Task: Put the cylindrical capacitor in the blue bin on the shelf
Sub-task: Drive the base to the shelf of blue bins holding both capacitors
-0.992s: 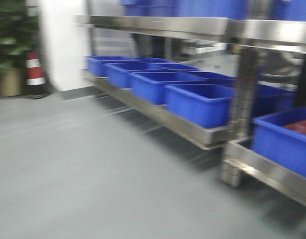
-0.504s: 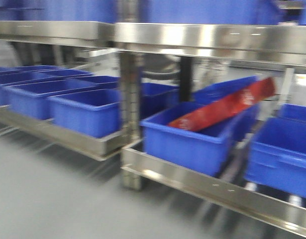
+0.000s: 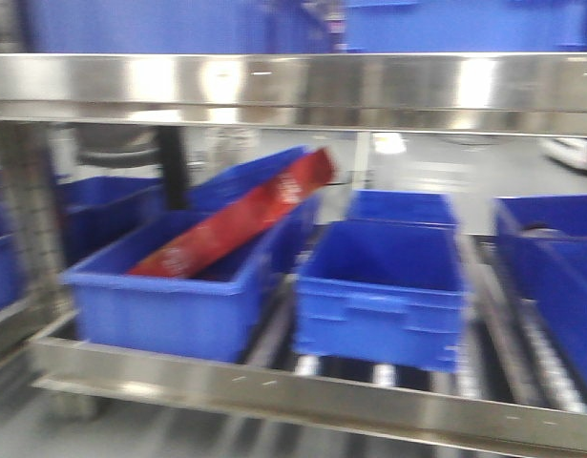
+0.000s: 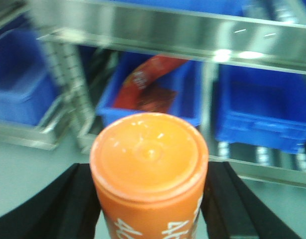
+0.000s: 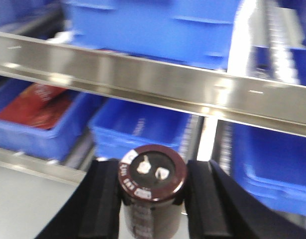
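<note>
The short, dark cylindrical capacitor (image 5: 152, 174) sits bottom centre of my right wrist view, clamped upright between the black fingers of the right gripper (image 5: 153, 201). Behind it the shiny stainless-steel shelf (image 5: 143, 82) rail crosses mid-frame, an open blue plastic bin (image 5: 135, 127) beneath it. My left gripper (image 4: 149, 211) is closed around an orange plastic cylinder (image 4: 149, 159) (white print on its side). In the front view's lower left, a long red packet (image 3: 241, 224) leans out of a neighbouring blue bin (image 3: 169, 310).
</note>
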Available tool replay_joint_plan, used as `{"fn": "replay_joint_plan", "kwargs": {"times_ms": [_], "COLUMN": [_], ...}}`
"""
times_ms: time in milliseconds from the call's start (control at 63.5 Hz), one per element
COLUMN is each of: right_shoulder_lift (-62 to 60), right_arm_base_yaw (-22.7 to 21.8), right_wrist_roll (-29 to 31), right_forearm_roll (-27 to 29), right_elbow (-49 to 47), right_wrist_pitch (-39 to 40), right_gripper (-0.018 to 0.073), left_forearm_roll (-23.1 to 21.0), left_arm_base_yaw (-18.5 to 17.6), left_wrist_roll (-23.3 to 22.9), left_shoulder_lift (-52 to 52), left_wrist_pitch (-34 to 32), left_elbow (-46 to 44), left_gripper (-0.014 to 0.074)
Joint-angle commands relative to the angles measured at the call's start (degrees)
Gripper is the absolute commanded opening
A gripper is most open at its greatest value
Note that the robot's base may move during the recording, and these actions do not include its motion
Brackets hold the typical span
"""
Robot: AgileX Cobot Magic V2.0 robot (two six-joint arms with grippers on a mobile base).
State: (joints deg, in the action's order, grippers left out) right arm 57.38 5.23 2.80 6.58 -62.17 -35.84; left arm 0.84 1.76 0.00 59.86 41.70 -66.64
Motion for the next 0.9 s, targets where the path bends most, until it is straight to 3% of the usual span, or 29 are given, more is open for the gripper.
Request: {"fn": "replay_joint_plan", "kwargs": {"times_ms": [0,882], "right_shoulder_lift": [-0.28,-0.28], "right_arm_base_yaw": [0.00,0.00], "right_wrist_roll": [0.02,0.02], "right_forearm_roll": [-0.51,-0.51], "right_elbow": [-0.45,-0.45], "right_wrist_pitch": [1.62,1.62], "right_gripper": [-0.0162,-0.0162], "left_forearm_roll": [-0.19,-0.19], "left_arm_base_yaw": [-0.26,-0.26], "left_wrist_roll": [0.00,0.00], "left_shoulder_lift": [-0.42,-0.42], "left_wrist_pitch": [-0.72,-0.72], "left_elbow": [-0.54,-0.54], "left_gripper": [-0.0111,-0.0111]}}
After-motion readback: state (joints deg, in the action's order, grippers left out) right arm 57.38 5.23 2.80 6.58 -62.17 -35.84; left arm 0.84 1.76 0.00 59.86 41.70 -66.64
